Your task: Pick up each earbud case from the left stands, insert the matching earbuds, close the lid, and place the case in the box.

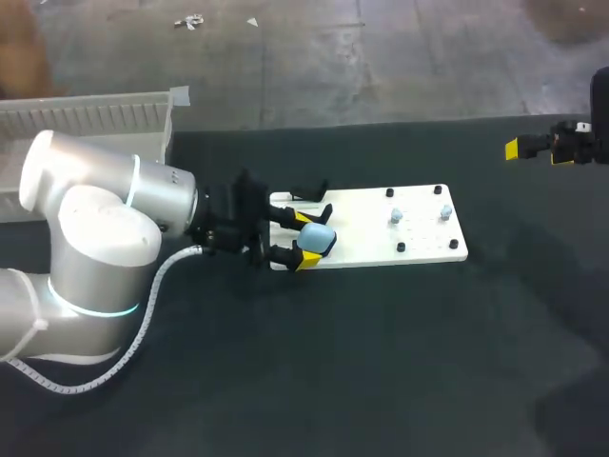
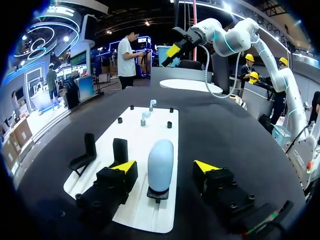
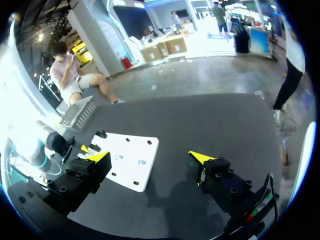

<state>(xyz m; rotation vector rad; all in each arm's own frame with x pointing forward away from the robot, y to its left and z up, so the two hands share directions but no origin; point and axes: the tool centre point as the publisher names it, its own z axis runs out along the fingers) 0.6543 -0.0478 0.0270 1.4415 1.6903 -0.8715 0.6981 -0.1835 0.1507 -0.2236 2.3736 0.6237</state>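
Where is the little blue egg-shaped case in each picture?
Head view: the blue case sits at the end of the white board nearest the left arm, between the yellow tips of the left gripper.
Left wrist view: the blue case stands upright on a black stand between the open fingers, touching neither.
Right wrist view: too small to make out.
Shared landmark: the white board.

Black stand just beside earbud case

Left hand low, right hand high (both spread).
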